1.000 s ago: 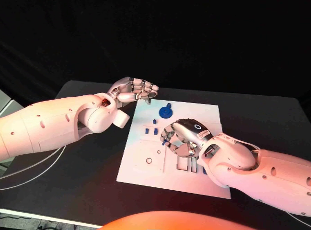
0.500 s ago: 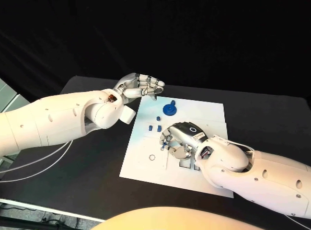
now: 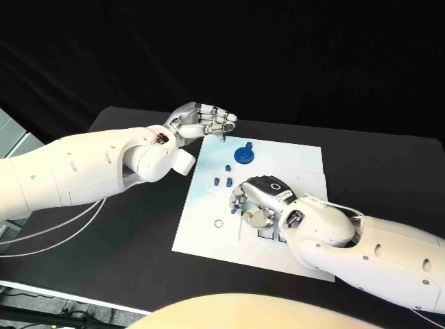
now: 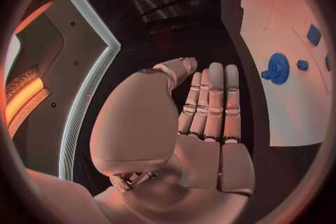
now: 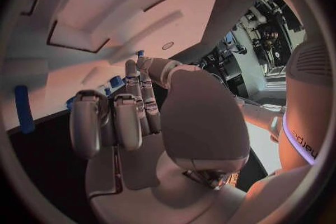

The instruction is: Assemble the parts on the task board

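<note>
A black table [image 3: 123,226] carries everything here, its dark top running out past the board on all sides. The white task board [image 3: 208,236] lies flat on it near the middle, a rectangular plate turned slightly askew to the table's edges, with bare table showing along its left side and beyond its far edge. In the left wrist view the board's pale surface [image 4: 280,123] meets the dark table [image 4: 241,39] along a clean curved edge. Thin white cables [image 3: 54,229] trail across the table's left part, from under the left arm toward the near left corner, well apart from the board
</note>
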{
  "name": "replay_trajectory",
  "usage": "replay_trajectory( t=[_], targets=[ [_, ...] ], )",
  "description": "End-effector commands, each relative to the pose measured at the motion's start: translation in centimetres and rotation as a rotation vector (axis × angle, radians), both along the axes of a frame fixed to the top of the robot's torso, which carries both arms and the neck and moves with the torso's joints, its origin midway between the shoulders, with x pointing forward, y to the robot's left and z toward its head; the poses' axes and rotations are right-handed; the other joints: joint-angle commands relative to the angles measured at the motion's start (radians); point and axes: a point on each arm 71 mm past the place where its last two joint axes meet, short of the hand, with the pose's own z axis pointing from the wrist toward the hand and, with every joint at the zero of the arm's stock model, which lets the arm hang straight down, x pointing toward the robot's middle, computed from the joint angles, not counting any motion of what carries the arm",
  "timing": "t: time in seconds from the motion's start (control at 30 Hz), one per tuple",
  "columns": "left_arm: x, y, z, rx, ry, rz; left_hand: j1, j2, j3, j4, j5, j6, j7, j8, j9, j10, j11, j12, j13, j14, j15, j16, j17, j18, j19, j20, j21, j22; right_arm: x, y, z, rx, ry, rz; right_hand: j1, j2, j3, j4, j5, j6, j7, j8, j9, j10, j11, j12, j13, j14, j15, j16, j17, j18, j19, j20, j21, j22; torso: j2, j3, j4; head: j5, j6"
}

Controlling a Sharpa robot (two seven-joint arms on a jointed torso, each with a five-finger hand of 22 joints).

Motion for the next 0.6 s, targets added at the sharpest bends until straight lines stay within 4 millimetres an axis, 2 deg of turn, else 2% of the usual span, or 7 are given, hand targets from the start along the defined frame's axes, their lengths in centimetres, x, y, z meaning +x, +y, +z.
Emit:
replay_trajectory(
  t=[0.03,0.6],
  targets=[
    [-0.02,-0.14,0.12,-0.013,-0.004,-0.003,-0.005,0.002,-0.007,0.001,0.001,-0.005,0.0,0.004,-0.002,-0.007,0.001,0.001,-0.001,0.004,0.001,-0.006,-0.002,0.011,0.0,0.005,0.001,0.0,-0.15,0.09,-0.26,-0.03,-0.002,0.008,-0.007,0.01,0.003,-0.012,0.004,0.006,0.005,0.004,0.0,0.041,-0.034,0.001,0.001,0.053,-0.006,-0.003,0.016,0.0,0.046,-0.001,-0.004,0.186,0.0,0.0006,0.0006,0.002,-0.001],
    [-0.03,-0.07,0.07,-0.01,0.003,-0.005,-0.006,0.004,-0.007,0.001,0.002,-0.005,0.0,0.005,-0.002,-0.008,0.001,0.001,-0.002,0.003,0.001,-0.007,-0.002,0.011,-0.001,0.006,-0.001,0.0,-0.31,0.7,-0.59,-0.081,0.005,0.013,-0.008,0.01,0.004,-0.014,0.005,0.006,0.005,0.003,0.001,0.041,-0.034,0.001,0.001,0.053,-0.006,-0.001,0.018,0.0,0.047,-0.001,-0.004,0.187,0.001,-0.0011,0.0004,0.0,0.0]
  ],
)
